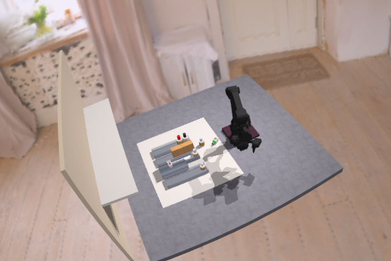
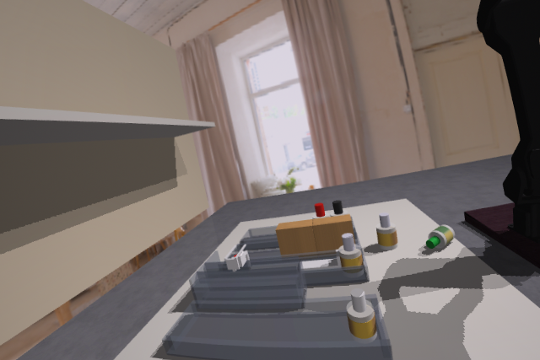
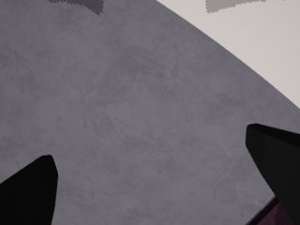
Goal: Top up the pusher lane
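Hand (image 3: pixel 150 201) spread wide, holding nothing, hanging low over grey tabletop (image 1: pixel 284 163) beside arm base plate (image 1: pixel 256 132). Loose gold jar (image 2: pixel 386 231) upright on white mat (image 1: pixel 195 195), near lane fronts, well apart from hand. Matching gold jar (image 2: pixel 350 252) in lane (image 2: pixel 331 276). Green jar (image 2: pixel 440 236) on its side nearby.

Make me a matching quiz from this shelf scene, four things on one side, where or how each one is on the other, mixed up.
1. green jar
2. wooden blocks
3. gripper
4. red-capped jar

A. open, above the grey table
B. lying on its side on the white mat
C. behind the blocks, beside a black-capped jar
D. across the far lanes

Pairs: 1-B, 2-D, 3-A, 4-C
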